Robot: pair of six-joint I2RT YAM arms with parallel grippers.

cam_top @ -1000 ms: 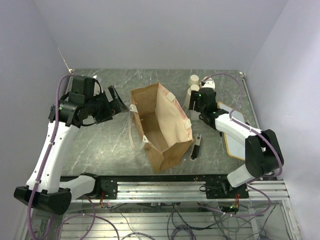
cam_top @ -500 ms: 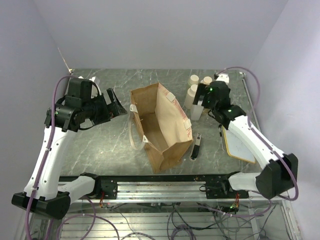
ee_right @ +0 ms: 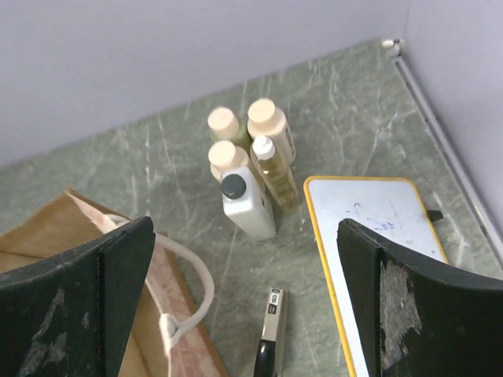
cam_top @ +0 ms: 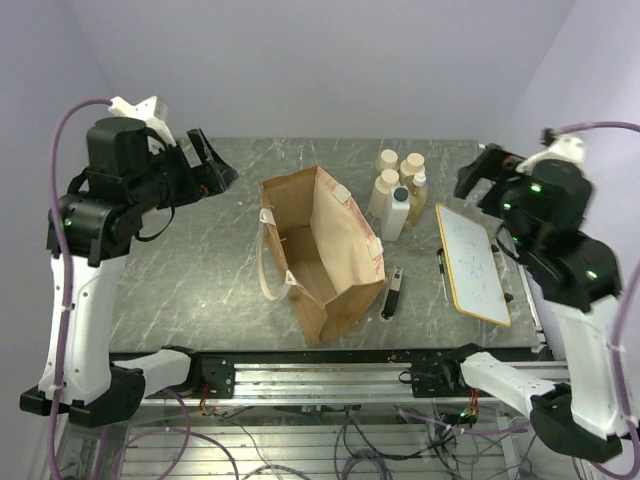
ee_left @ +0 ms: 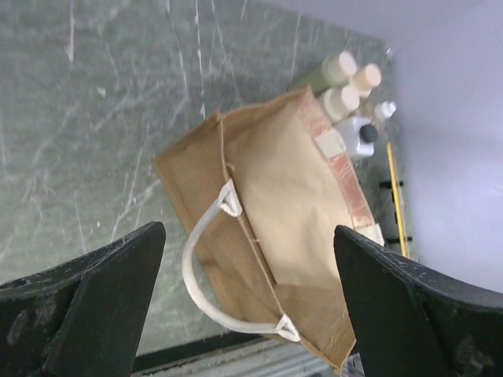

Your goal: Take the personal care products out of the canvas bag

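The canvas bag [cam_top: 322,252] stands open mid-table; what shows of its inside is bare. It also shows in the left wrist view [ee_left: 275,204]. Several personal care products [cam_top: 398,188] stand in a cluster on the table right of the bag's far end. In the right wrist view they are two cream bottles and a green one with tan caps [ee_right: 264,119], a white bottle with a black cap [ee_right: 247,206] and a small white-capped bottle [ee_right: 275,170]. My left gripper [cam_top: 212,160] is open and empty, high to the left of the bag. My right gripper [cam_top: 478,172] is open and empty, high to the right of the bottles.
A yellow-edged whiteboard [cam_top: 474,262] lies right of the bottles, also in the right wrist view [ee_right: 379,228]. A black and grey marker [cam_top: 392,292] lies between bag and board. The bag's cream handle [ee_left: 206,275] hangs on its left side.
Both arms have risen and pulled back from the table. My right gripper has left the bottle cluster, and the whole group of bottles now stands uncovered.
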